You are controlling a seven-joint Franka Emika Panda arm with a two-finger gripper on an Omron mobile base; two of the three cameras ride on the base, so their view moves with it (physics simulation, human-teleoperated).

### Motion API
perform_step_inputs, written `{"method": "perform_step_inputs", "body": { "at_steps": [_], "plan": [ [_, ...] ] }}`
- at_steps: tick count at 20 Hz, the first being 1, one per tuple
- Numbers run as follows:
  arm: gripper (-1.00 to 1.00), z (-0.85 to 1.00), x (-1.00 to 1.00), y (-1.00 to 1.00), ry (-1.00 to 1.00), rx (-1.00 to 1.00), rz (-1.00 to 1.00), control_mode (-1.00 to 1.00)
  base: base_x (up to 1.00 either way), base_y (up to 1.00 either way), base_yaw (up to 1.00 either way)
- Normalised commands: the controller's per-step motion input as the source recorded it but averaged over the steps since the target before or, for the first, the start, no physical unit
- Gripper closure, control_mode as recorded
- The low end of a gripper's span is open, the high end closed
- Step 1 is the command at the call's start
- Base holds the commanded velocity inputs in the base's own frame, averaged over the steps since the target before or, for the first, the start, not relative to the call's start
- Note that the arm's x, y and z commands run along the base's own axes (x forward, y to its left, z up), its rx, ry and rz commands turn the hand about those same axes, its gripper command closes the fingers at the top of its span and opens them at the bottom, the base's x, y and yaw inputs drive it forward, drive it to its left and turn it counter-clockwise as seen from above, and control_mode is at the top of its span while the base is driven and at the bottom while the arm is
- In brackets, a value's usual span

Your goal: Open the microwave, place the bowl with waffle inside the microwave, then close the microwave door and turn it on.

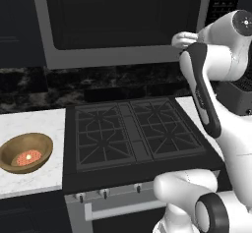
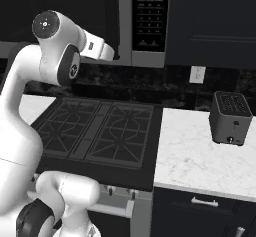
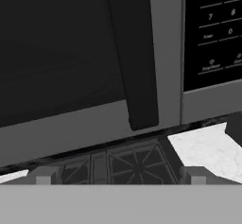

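A rendered home kitchen is shown: a black gas stove with cast-iron grates (image 1: 130,131) is set between white marble countertops (image 2: 200,153), a grey-framed microwave with dark glass door (image 1: 123,20) is mounted above it, and a small dark toaster (image 2: 230,118) is seen beneath dark cabinets (image 2: 215,21).

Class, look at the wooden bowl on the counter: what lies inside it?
Inside the bowl lies one waffle, a reddish-orange disc with a pale centre, flat on the bottom. The part of the bowl's floor beneath the waffle is covered.
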Motion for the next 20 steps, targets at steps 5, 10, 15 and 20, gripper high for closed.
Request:
{"method": "perform_step_inputs", "body": {
  "at_steps": [5, 10, 15, 20],
  "plan": [
    [-1.0, 0.04, 0.09, -0.26, 0.0, 0.02, 0.03, -1.0, 0.0, 0.0, 0.0],
    [-1.0, 0.0, 0.3, -0.01, -0.01, 0.02, 0.0, -1.0, 0.0, 0.0, 0.0],
    [-1.0, 0.0, 0.35, -0.19, -0.04, 0.04, 0.01, -1.0, 0.0, 0.0, 0.0],
    [-1.0, 0.0, 0.28, -0.1, -0.03, 0.02, 0.0, -1.0, 0.0, 0.0, 0.0]
  ]
}}
